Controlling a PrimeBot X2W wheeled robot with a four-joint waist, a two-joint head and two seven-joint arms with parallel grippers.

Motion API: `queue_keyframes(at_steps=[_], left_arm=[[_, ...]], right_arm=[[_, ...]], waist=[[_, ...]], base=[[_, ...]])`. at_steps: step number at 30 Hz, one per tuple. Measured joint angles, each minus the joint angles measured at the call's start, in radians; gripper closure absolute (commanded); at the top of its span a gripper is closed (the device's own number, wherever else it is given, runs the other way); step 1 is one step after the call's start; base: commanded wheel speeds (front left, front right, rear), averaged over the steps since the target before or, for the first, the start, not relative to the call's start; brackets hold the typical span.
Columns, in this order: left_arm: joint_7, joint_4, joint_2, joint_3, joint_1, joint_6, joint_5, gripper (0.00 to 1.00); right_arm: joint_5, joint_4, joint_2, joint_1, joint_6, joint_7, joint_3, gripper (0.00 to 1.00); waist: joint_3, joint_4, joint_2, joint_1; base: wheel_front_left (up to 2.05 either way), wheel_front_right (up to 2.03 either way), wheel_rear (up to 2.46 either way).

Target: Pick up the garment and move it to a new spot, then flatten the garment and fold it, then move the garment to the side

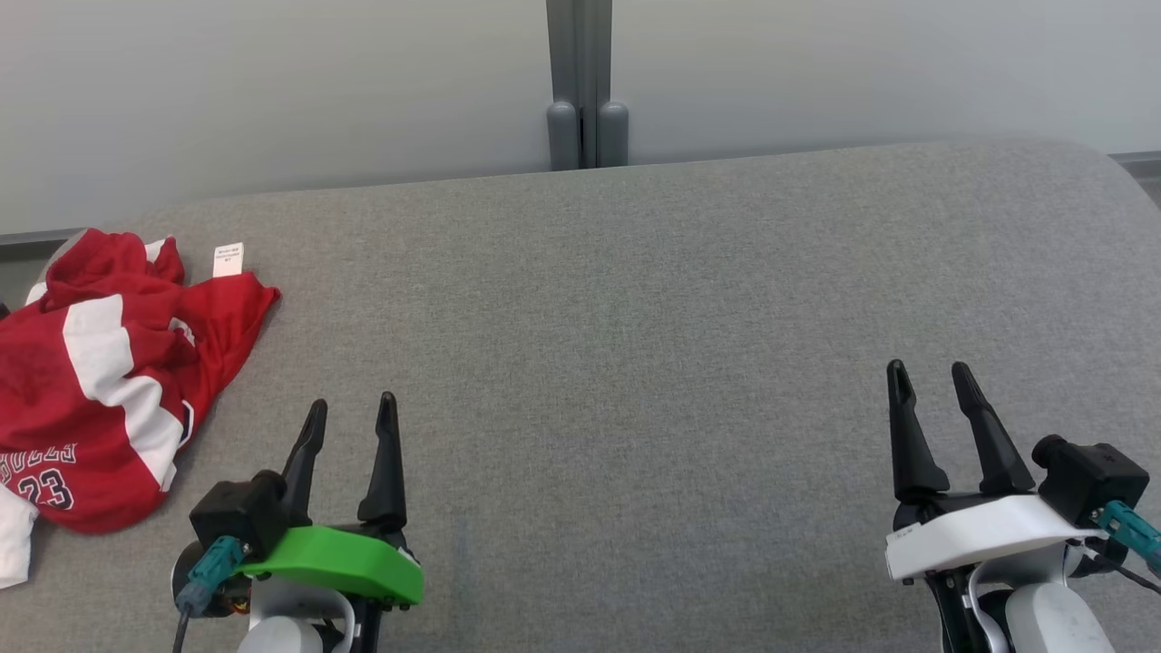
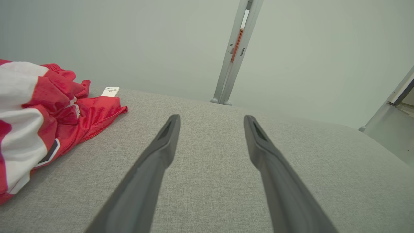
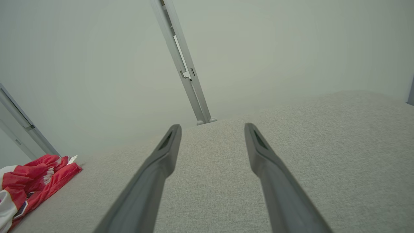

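Red-white jersey crumpled at far left of grey table. Left gripper just beside it, fingers wide, empty. Right gripper well apart, fingers wide, empty.

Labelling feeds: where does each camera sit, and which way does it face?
Head view: on the head, looking down at the grey fabric surface; left gripper and right gripper show, open.
Left wrist view: left wrist, along its fingers toward the wall.
Right wrist view: right wrist, along its own fingers, likewise.
Shared: red garment, leftward in all.
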Motion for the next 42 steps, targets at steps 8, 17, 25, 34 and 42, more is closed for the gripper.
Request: queue_keyframes(at_steps=[8, 17, 25, 34, 42], left_arm=[[-0.018, 0.002, 0.000, -0.004, -0.002, 0.009, 0.063, 0.00], [-0.036, -0.009, 0.000, -0.016, -0.011, 0.012, 0.137, 0.00], [-0.052, -0.015, 0.000, -0.030, -0.011, 0.018, 0.200, 0.00], [-0.069, -0.015, 0.001, -0.046, -0.012, 0.019, 0.266, 0.00], [-0.077, -0.011, 0.001, -0.054, -0.014, 0.019, 0.304, 0.00]], right_arm=[[-0.064, -0.005, -0.001, 0.002, 0.000, -0.018, -0.002, 0.00], [-0.133, -0.013, -0.001, 0.010, 0.002, -0.036, 0.007, 0.00], [-0.197, -0.021, -0.002, 0.010, 0.002, -0.050, 0.014, 0.00], [-0.258, -0.030, -0.003, 0.012, 0.002, -0.068, 0.017, 0.00], [-0.291, -0.030, -0.003, 0.017, 0.002, -0.076, 0.023, 0.00]], waist=[[0.000, 0.000, 0.0000, 0.0000], [0.003, 0.000, 0.0000, 0.0000], [0.005, -0.001, 0.0000, 0.0000], [0.007, 0.000, 0.0000, 0.0000], [0.003, 0.001, 0.0000, 0.0000]], base=[[0.00, 0.00, 0.00], [0.00, 0.00, 0.00], [0.00, 0.00, 0.00], [0.00, 0.00, 0.00], [0.00, 0.00, 0.00]])
